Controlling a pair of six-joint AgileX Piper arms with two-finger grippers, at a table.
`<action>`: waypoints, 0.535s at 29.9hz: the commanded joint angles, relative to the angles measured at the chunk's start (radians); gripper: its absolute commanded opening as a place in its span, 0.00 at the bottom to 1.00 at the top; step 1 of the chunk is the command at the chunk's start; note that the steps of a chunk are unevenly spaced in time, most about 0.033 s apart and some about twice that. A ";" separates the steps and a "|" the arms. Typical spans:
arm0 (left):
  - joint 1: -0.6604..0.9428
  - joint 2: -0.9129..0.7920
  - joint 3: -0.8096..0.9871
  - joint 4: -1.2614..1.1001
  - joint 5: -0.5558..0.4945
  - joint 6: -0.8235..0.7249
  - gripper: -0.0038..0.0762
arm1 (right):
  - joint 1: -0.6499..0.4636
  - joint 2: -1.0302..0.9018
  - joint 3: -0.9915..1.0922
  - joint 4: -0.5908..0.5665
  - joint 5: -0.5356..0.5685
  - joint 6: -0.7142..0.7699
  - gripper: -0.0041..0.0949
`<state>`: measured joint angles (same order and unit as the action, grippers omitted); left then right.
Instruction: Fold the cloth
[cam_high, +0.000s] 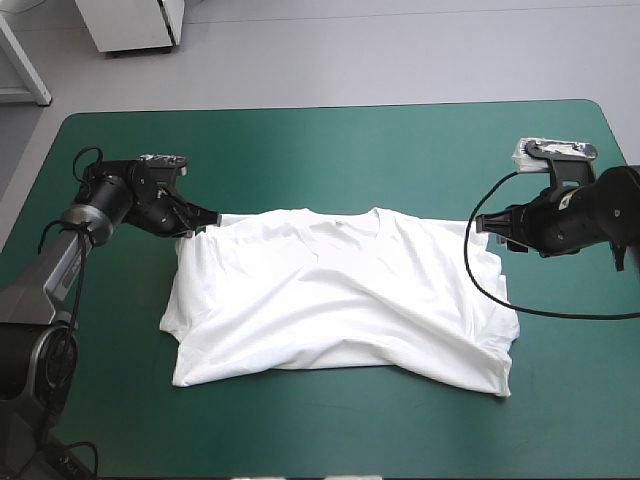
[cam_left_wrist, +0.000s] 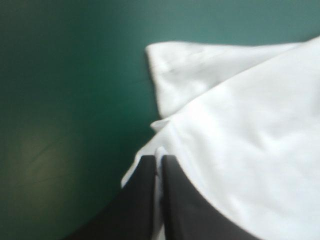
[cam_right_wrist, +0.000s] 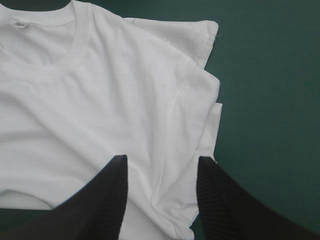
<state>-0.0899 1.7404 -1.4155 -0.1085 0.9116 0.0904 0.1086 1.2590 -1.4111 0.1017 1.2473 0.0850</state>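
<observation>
1. Finds the T-shirt spread near the middle of the teal-green cover; collar toward the far edge, hem toward the near edge; wrinkled across the chest, with layered edges at both sides.
2. Shows the left gripper raised a little above the table, pinched almost together on a thin fold of cloth at the shoulder corner on the left side.
3. Shows the right gripper spread wide and holding nothing; poised over the stacked edges at the right shoulder, just short of the sleeve.
4. Risks dragging the shirt askew and bunching it leftward if lifted now; caused by a grip on one side only, with the right side loose.
5. Risks catching only the top layer on the right; caused by several staggered edges lying one over another there; would probably leave the lower layers behind and spoil the fold line.
6. Risks closing on bare cover instead, given one finger near the very edge of the cloth.
7. Risks a slip on the left; looks a shallow bite on a narrow fold, likely to pull free under the hanging weight.
8. Containers: none in view; nothing lying inside anything.
</observation>
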 joint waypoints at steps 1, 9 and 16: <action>-0.052 -0.059 -0.059 -0.100 0.002 0.054 0.04 | -0.001 -0.024 -0.034 -0.011 -0.030 0.000 0.46; -0.230 -0.040 -0.059 -0.149 -0.030 0.071 0.04 | -0.001 -0.024 -0.034 -0.014 -0.030 0.000 0.43; -0.307 0.059 -0.059 -0.199 -0.037 0.079 0.04 | -0.001 -0.024 -0.034 -0.014 -0.030 -0.004 0.43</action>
<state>-0.3754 1.8069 -1.4415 -0.2764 0.9044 0.1693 0.1086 1.2590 -1.4111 0.0912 1.2473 0.0850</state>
